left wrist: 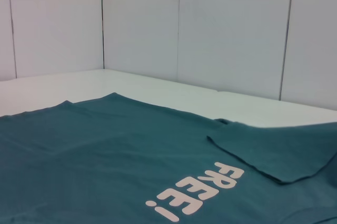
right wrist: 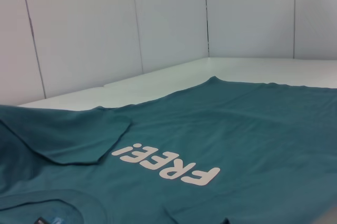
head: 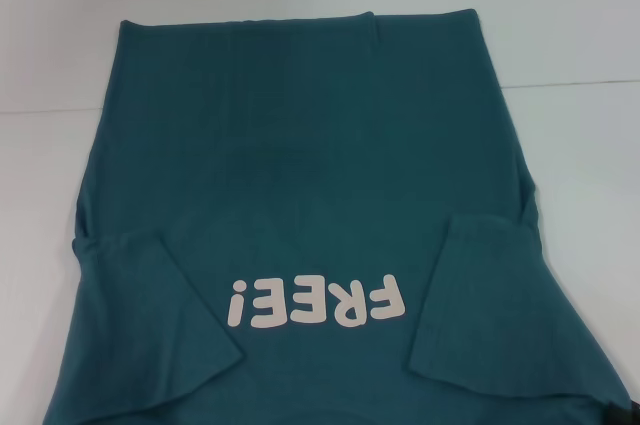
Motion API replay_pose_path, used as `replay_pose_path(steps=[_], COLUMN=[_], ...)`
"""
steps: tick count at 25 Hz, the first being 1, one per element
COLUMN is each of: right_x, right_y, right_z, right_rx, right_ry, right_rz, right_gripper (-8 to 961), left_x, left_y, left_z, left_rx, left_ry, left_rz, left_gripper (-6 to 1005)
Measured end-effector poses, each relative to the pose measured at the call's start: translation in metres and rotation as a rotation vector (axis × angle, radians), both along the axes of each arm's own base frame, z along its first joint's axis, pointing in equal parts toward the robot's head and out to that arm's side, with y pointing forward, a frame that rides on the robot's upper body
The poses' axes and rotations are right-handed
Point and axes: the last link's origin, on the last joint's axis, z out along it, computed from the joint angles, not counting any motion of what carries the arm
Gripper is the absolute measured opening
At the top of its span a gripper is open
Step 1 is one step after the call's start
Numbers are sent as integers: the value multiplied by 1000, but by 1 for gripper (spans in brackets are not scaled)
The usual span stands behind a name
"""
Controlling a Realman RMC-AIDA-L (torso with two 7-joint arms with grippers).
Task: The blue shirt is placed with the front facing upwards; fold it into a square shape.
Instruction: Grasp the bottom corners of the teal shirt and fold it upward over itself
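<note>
The blue shirt (head: 300, 185) is lying flat on the white table (head: 580, 35) in front of me, with its front facing up. In the head view it is filling most of the picture, and its hem is pointing away from me toward the far side of the table. The white "FREE!" lettering (head: 318, 303) is showing on the chest, close to my side, and from my head camera it is reading upside down. Both short sleeves are lying folded inward over the body of the shirt: the left sleeve (head: 165, 285) is resting beside the "!" end of the lettering, and the right sleeve (head: 480, 285) is resting beside the "F" end, neither one covering the letters. In the right wrist view the round collar (right wrist: 47, 208) with a small black neck tag (right wrist: 39, 221) is appearing at the near edge of the shirt.

At the lower right corner of the head view a small dark part (head: 625, 413) is showing at the shirt's edge, but I cannot tell what it is. My left gripper is not appearing in any of the views and I cannot make out my right gripper for certain, so I cannot tell if my fingers are open or closed. White wall panels (left wrist: 231, 29) are standing behind the table.
</note>
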Motion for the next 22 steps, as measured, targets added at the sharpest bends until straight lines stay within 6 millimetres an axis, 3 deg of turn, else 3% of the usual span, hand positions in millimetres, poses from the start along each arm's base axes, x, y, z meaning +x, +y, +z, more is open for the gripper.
replay_pose_path(steps=[11, 22], right_x=[-8, -15], right_y=[33, 58], right_z=[-12, -5], right_rx=[34, 137], right_ry=[17, 46], right_rz=[11, 11], right_gripper=[126, 130], left_x=[-5, -7], left_y=[19, 47], left_z=[-11, -7], left_rx=[36, 177], left_ry=[-30, -70], left_rz=[90, 153], left_gripper=[32, 31])
